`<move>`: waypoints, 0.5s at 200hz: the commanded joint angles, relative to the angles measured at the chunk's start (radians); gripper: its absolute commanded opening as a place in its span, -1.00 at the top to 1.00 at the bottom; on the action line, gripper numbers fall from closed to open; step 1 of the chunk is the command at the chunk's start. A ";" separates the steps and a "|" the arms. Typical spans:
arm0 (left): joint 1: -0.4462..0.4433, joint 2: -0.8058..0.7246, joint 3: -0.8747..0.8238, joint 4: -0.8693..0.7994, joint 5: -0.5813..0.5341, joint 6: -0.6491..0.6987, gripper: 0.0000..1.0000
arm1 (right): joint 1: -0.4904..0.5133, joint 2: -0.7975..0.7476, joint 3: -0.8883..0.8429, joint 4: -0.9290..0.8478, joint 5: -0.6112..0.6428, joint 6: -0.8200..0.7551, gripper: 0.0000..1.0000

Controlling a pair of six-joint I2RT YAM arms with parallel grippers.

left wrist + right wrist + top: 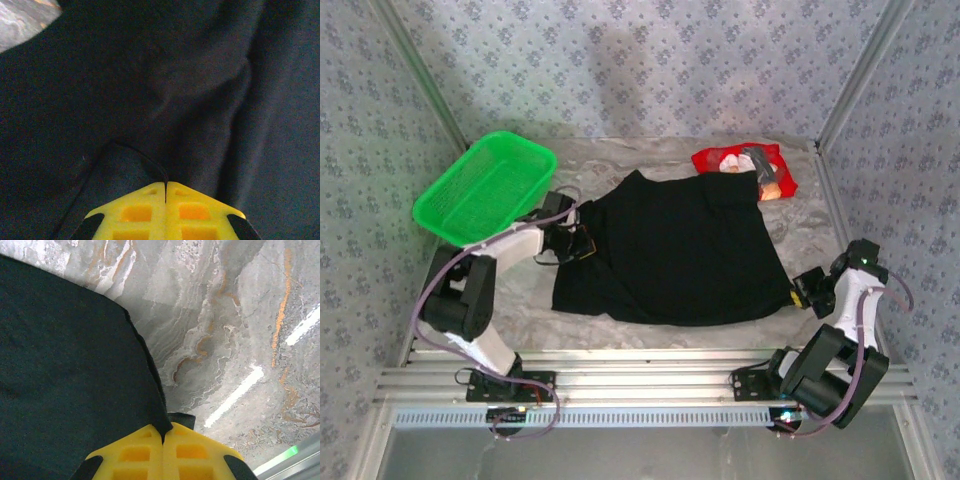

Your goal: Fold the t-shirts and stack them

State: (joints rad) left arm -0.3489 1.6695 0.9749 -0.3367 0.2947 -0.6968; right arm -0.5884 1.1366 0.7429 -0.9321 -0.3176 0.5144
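A large black t-shirt (680, 250) lies spread over the middle of the marbled table. My left gripper (582, 243) is shut on its left edge; in the left wrist view a thin fold of the black t-shirt (150, 100) runs into the yellow jaws of my left gripper (165, 186). My right gripper (796, 292) is shut on the near right corner, and the right wrist view shows the black t-shirt (65, 380) hem pinched in my right gripper (163, 432). A small red mesh bag (745, 170) with some items in it rests at the back right.
A green mesh basket (485, 185) stands at the back left, close behind my left arm. Bare marbled table (230, 330) lies right of the black t-shirt. Patterned walls with metal posts enclose the table, and aluminium rails (640, 380) run along the near edge.
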 commanded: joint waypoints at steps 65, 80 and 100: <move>0.142 -0.058 -0.035 -0.210 -0.307 -0.006 1.00 | 0.014 0.006 0.038 0.014 0.013 0.010 1.00; 0.190 -0.097 -0.066 -0.208 -0.301 -0.001 1.00 | 0.019 0.009 0.035 0.027 0.014 0.019 1.00; 0.212 -0.127 -0.066 -0.214 -0.288 0.018 1.00 | 0.031 0.010 0.025 0.048 0.017 0.036 1.00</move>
State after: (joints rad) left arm -0.1646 1.5940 0.9180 -0.4999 0.0574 -0.7055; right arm -0.5682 1.1397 0.7452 -0.9115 -0.3252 0.5209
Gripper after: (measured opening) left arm 0.041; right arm 0.062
